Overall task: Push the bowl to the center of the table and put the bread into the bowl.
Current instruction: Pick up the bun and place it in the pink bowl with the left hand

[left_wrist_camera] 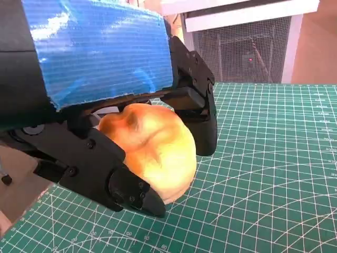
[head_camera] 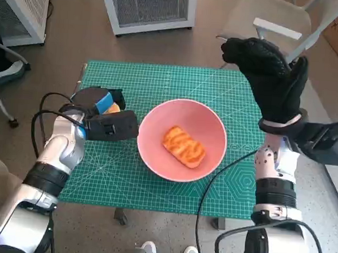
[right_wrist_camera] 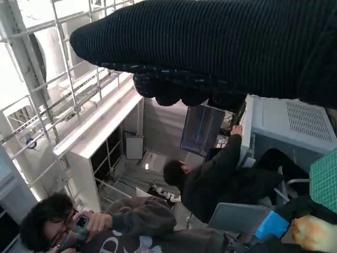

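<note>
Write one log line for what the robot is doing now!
bowl: mid-table, bread inside | left hand: holds a bun | right hand: raised, holds nothing

A pink bowl [head_camera: 182, 140] sits near the middle of the green cutting mat [head_camera: 125, 181] on the bench, with a piece of bread [head_camera: 183, 146] lying inside it. The left robot hand [head_camera: 103, 108] rests beside the bowl's rim, closed around a second bread roll [head_camera: 114, 107]. The right robot hand [head_camera: 268, 80], gloved, is raised above the mat's far corner, holding nothing.
</note>
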Available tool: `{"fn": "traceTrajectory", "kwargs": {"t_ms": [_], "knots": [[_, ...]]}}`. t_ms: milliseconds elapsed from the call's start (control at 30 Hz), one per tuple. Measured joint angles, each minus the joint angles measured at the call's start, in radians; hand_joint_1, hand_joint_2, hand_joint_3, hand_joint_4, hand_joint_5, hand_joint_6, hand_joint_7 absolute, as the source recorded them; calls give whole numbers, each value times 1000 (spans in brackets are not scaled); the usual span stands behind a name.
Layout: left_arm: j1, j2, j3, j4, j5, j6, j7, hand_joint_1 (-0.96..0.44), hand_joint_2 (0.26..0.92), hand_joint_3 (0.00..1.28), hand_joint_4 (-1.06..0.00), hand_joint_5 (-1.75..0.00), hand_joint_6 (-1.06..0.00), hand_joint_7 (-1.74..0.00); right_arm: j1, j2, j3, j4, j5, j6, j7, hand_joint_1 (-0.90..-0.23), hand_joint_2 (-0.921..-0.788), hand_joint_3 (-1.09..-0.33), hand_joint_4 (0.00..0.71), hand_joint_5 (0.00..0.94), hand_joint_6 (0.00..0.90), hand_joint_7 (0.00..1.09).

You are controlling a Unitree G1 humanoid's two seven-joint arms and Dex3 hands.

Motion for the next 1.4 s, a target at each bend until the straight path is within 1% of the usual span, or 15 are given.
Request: {"fn": "traceTrajectory", "kwargs": {"t_ms": [100,200,333,600,833,933,1133,1200,1267,1300,1400], "knots": [[10,4,13,-34,0,10,-8,1,921,94,-650,-1202,-607,-1192,0,0,0,0,0,0,0,-633,-921,-678,237,0,10,609],[39,16,40,-124,-3,34,-22,1,920,93,-660,-1177,-598,-1215,0,0,1,0,0,0,0,-633,-921,-679,237,0,10,609],[58,32,68,-224,-3,54,-37,1,920,92,-664,-1167,-595,-1224,1,-1,0,0,0,0,0,-633,-921,-679,237,0,10,610],[87,48,104,-328,-2,78,-56,2,920,90,-680,-1171,-584,-1216,1,-1,1,0,0,1,0,-623,-921,-679,237,0,9,611],[117,54,132,-422,-2,86,-77,2,920,90,-671,-1156,-593,-1230,1,-1,1,0,0,1,0,-623,-921,-679,237,0,9,611],[129,59,147,-470,-2,95,-89,2,920,90,-648,-1154,-617,-1231,1,0,3,0,0,1,0,-622,-921,-679,237,0,9,611],[158,62,178,-629,4,118,-110,3,920,88,-602,-1129,-675,-1236,1,-1,3,0,0,4,1,-625,-921,-678,237,0,9,612],[162,60,182,-684,9,121,-110,3,920,73,-629,-1097,-682,-1234,1,-1,3,0,0,5,1,-626,-921,-678,237,0,8,612],[162,54,184,-731,14,118,-106,2,920,52,-680,-1058,-679,-1224,1,-1,4,0,0,5,1,-626,-921,-678,237,0,8,612],[162,50,184,-750,17,112,-102,2,919,47,-711,-1047,-661,-1222,1,-1,4,0,0,5,2,-626,-921,-678,237,0,8,612],[162,36,181,-788,32,98,-94,2,918,42,-748,-1033,-640,-1218,1,0,6,0,0,6,3,-626,-921,-678,237,0,8,613]]}}
